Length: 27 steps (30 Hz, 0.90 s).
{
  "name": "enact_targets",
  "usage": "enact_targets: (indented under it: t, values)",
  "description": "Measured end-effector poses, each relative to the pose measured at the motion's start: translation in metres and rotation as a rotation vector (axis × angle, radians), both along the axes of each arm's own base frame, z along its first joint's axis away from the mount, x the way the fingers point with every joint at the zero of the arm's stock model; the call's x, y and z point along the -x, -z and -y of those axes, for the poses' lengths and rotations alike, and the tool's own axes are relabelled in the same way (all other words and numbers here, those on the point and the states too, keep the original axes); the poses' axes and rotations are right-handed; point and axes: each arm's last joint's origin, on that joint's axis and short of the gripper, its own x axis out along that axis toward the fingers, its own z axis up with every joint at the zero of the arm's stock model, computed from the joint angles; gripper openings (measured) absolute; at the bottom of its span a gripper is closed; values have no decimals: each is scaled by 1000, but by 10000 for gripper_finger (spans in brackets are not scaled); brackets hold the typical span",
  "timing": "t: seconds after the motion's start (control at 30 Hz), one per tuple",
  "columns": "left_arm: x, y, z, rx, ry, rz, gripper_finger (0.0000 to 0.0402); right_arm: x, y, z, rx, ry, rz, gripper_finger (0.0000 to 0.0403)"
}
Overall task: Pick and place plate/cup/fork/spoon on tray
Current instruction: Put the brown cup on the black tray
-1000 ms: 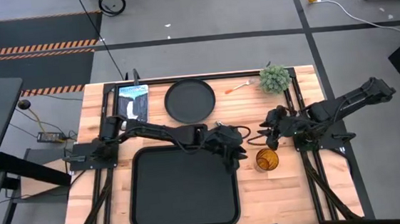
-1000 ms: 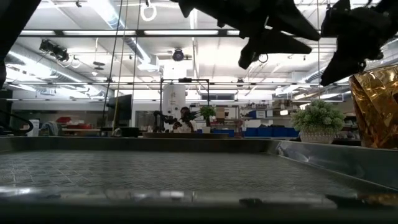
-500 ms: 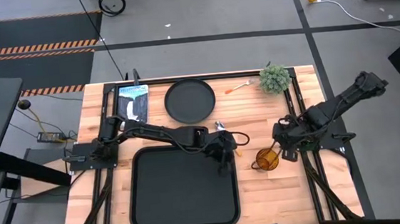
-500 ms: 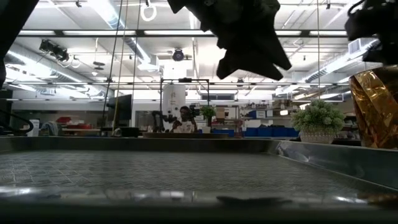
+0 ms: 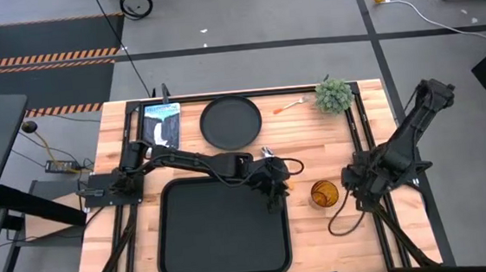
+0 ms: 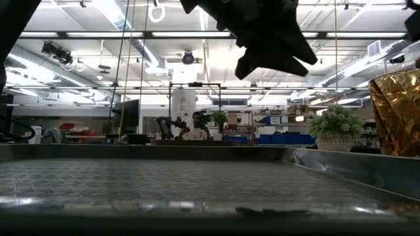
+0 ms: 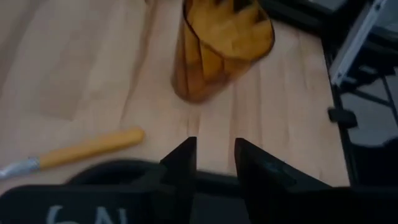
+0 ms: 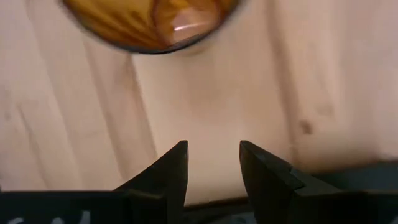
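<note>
Count: 1 tray (image 5: 222, 227), 1 plate (image 5: 231, 121), 1 cup (image 5: 323, 193), 1 fork (image 5: 290, 106), 1 spoon (image 7: 71, 152), 2 arms w/ 1 gripper each. Also 1 small potted plant (image 5: 334, 96) and 1 flat card or booklet (image 5: 162, 123) on the table (image 5: 320, 234).

Tray: big black rectangle, rounded corners, raised edge, textured floor in the low view; sits front-centre of the table, nothing lying in it.

Plate: round, matte black, raised rim; on the wood behind the tray, between the booklet and the fork, apart from the tray.

Cup: small see-through amber tumbler, upright, on bare wood just right of the tray's right edge. Both wrist views look down on it; its rim is open to the top.

Fork: tiny, silver head, reddish handle; lies near the back edge, between plate and plant, just beside the plant.

Spoon: yellowish-orange handle w/ a silver neck seen in the left wrist view, flat on the wood near the cup; bowl is off the picture's edge. In the high view it is mostly hidden under the left arm.

Left gripper (image 7: 214, 155): over the tray's back-right corner, fingers parted by a narrow gap, nothing between them; cup ahead of it, spoon off to one side.

Right gripper (image 8: 213, 163): right of the cup, near the table's right rail, fingers spread a little, empty; cup just ahead, not touched.
</note>
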Motion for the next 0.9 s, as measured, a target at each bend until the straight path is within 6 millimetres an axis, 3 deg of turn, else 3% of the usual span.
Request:
enact_targets:
  t: [0.2,0.4,0.57,0.9]
  values:
    - [-3,-4,0,-40,-44,61,122,-11,18,-18,59,-4,16,151]
    - [-6,-1,1,-12,-125,69,164,-24,33,-27,132,-16,32,151]
    - [-7,-3,0,44,-184,88,190,-37,38,-34,111,-47,93,151]
    - [-11,-12,1,49,-183,102,192,-60,37,-37,139,-101,281,151]
